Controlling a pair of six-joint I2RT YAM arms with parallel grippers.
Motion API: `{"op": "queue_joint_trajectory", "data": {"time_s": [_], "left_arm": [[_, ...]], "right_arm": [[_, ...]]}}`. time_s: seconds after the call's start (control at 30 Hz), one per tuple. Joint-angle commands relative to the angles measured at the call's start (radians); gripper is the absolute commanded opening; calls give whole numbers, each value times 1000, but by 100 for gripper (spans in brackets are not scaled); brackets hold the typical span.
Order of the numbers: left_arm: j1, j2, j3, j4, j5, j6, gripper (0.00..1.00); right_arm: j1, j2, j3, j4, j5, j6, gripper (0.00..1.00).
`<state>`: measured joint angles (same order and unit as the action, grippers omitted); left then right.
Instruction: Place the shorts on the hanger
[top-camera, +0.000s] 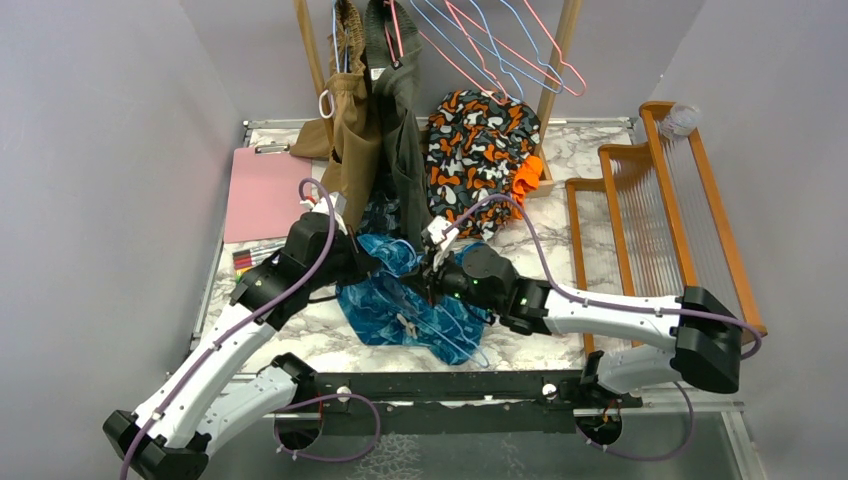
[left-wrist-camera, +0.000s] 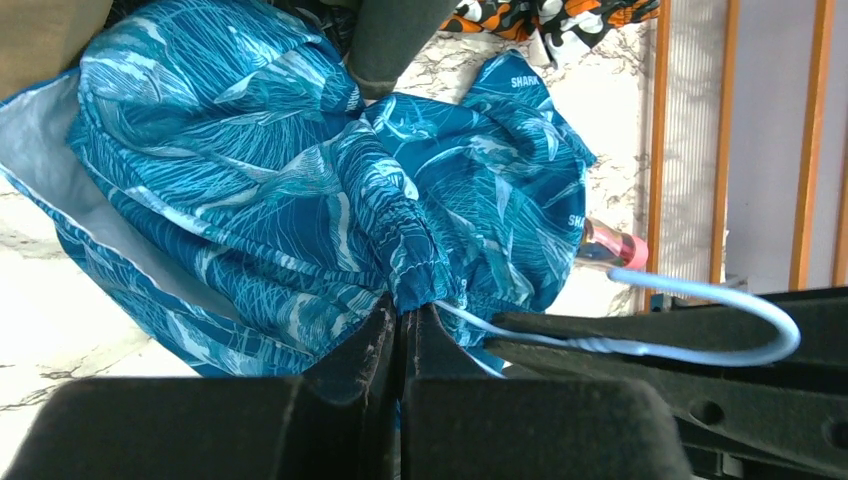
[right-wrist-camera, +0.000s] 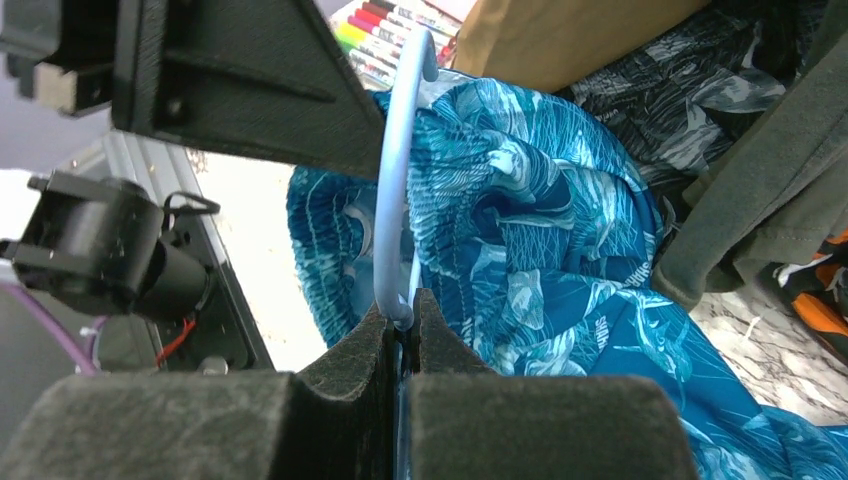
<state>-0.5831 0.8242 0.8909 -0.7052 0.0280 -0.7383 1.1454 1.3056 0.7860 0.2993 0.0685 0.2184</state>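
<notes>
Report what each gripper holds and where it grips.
Left gripper: shut on the shorts, pinching a gathered fold at the waistband. Right gripper: shut on the hanger, at the wire neck below its hook.

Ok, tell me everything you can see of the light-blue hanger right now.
The hanger is thin, smooth light-blue wire with a curved hook and twisted neck. The right gripper is shut on the base of the hook, which rises from its fingertips. The triangular body lies across the teal shorts, partly buried in their folds, one rounded corner poking out at their near edge.
</notes>
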Motion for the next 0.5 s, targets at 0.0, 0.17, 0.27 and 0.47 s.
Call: {"op": "queue_joint_trajectory", "data": {"time_s": [0.0, 0.17, 0.27, 0.47], "left_arm": [[-3, -24, -4, 15, 37, -10, 0], [-3, -29, -3, 16, 47, -16, 0], [-3, -30, -2, 18, 47, -16, 0], [-3, -25, 0, 12, 33, -9, 0]], "right_arm": [[15, 54, 2, 147, 64, 76, 1], [22, 97, -41, 326, 67, 90, 1], [24, 120, -63, 420, 48, 115, 1], [36, 157, -41, 466, 58, 144, 1]]}}
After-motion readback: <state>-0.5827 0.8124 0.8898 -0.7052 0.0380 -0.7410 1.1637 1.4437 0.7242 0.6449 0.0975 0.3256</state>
